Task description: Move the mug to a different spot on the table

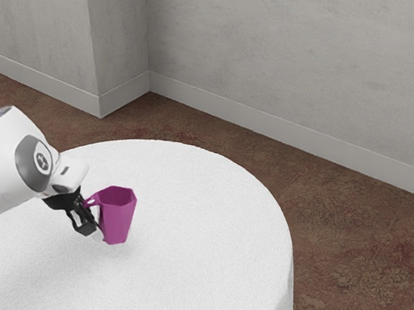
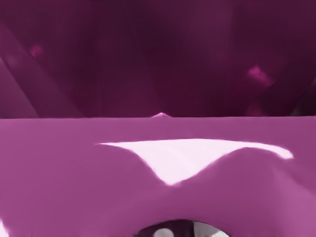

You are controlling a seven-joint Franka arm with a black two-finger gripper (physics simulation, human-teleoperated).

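Jaws of the black two-finger gripper (image 1: 85, 221) stand narrow, clamped at the handle of the magenta faceted mug (image 1: 118, 216). The mug stands upright on the round white table (image 1: 212, 219), towards the table's edge at the exterior view's left. It is probably light, rigid and slick, so grip at the handle.

walls (image 1: 304, 52): pale grey, white skirting (image 1: 275, 125) | floor (image 1: 365, 253): brown patterned carpet | table (image 1: 195, 272): round, white

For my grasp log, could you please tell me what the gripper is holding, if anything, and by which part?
The gripper looks shut on the magenta mug, gripping it at its handle, on the mug's side toward the exterior view's left.
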